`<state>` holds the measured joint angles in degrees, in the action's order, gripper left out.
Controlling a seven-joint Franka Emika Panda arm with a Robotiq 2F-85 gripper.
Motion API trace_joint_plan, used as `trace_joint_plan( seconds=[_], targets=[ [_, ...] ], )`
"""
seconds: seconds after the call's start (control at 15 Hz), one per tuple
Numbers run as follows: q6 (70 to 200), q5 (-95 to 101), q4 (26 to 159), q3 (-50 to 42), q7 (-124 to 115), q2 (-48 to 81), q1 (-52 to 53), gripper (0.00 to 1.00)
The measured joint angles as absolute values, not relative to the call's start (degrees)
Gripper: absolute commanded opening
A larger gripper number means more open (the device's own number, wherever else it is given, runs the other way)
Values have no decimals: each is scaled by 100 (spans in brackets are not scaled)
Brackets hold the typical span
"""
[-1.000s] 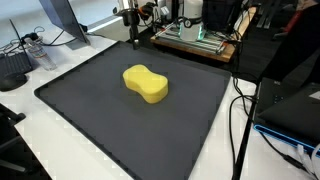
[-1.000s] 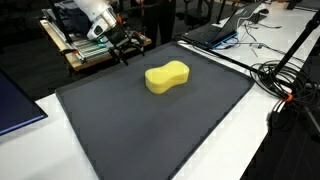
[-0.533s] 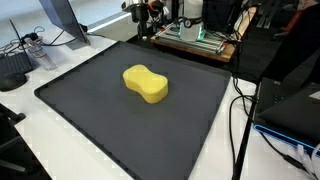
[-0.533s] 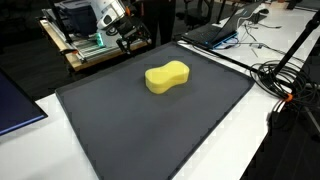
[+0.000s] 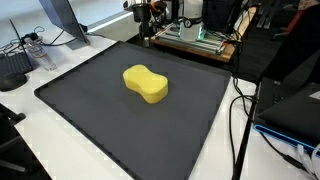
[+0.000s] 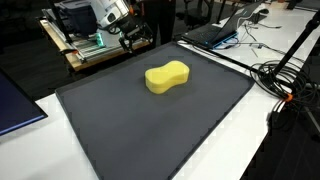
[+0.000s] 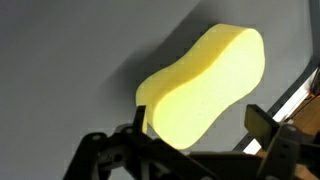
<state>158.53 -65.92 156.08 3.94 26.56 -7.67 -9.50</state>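
A yellow peanut-shaped sponge [image 5: 146, 84] [image 6: 167, 76] lies flat near the middle of a dark grey mat [image 5: 100, 125] [image 6: 150, 135]. My gripper [image 5: 147, 30] [image 6: 135, 38] hangs above the mat's far edge, well away from the sponge, and touches nothing. In the wrist view the sponge [image 7: 205, 85] shows beyond my gripper [image 7: 200, 125]. The dark fingers [image 7: 262, 120] stand wide apart on either side of that view, open and empty.
A wooden rack with electronics [image 5: 195, 38] [image 6: 85, 45] stands just behind the mat's far edge, close to the arm. A laptop [image 6: 215, 30] and black cables [image 6: 285, 80] [image 5: 240, 110] lie along one side. The mat rests on a white table [image 5: 30, 90].
Over the last second the gripper rose and shifted sideways along the mat's far edge; in the last half second it kept moving. The sponge stayed put and the jaws stayed open.
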Motion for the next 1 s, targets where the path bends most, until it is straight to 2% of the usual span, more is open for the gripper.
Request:
trace_joint_plan(
  seconds=[0.4,0.8,1.0],
  targets=[
    [16677,-5056,15752,905,768,-723,-370,100],
    [16699,-2280,15689,1716,-1666,-730,-794,100],
    [16321,-1273,15716,1694,-2482,-1194,-668,100]
  ],
)
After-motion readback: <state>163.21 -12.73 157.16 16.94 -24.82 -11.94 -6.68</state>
